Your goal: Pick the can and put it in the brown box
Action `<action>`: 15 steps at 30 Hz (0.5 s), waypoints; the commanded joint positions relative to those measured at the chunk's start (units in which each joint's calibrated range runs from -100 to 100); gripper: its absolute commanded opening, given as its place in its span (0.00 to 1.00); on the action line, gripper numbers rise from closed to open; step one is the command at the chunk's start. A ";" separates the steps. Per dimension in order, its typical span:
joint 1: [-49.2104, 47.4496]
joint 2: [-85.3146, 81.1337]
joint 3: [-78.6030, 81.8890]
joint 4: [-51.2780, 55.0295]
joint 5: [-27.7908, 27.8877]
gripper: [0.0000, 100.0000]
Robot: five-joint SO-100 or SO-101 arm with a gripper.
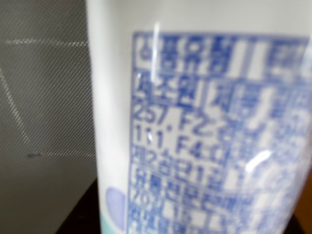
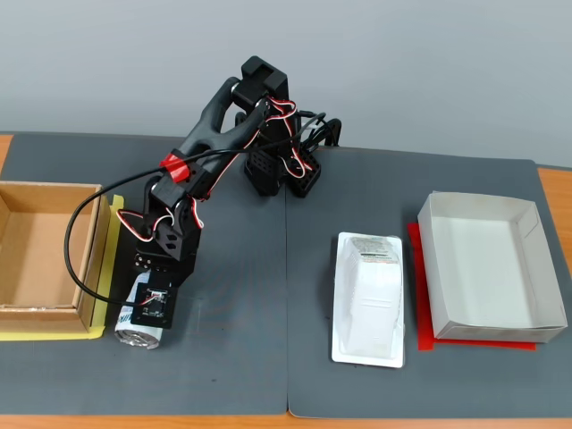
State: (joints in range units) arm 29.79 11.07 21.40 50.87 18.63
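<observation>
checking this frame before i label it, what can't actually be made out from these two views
- Gripper: in the fixed view the arm's own body and wrist camera hide the jaws; open or shut is unclear.
- Can: there only its silver end shows. In the wrist view it fills the frame, both ends cut off, print too blurred to read.
- Brown box: cut off by the fixed view's left edge.
- White tray package: label too small to read.

table point(image 2: 268, 420) | grey mats point(image 2: 375, 197) | brown box point(image 2: 36, 259) | white box point(image 2: 487, 268) | tray package point(image 2: 368, 299)
</observation>
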 commanded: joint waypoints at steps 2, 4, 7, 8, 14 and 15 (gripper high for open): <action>-0.38 -4.76 -1.49 0.22 -0.24 0.12; -0.70 -7.56 -1.03 0.22 -0.24 0.12; -0.78 -10.01 -0.94 0.22 -0.24 0.12; -0.78 -10.86 -0.85 0.22 -0.24 0.12; -0.87 -15.94 -1.40 3.51 -0.29 0.12; -1.19 -16.79 -1.58 4.56 -0.29 0.12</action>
State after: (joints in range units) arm 29.27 -0.51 21.58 52.68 18.53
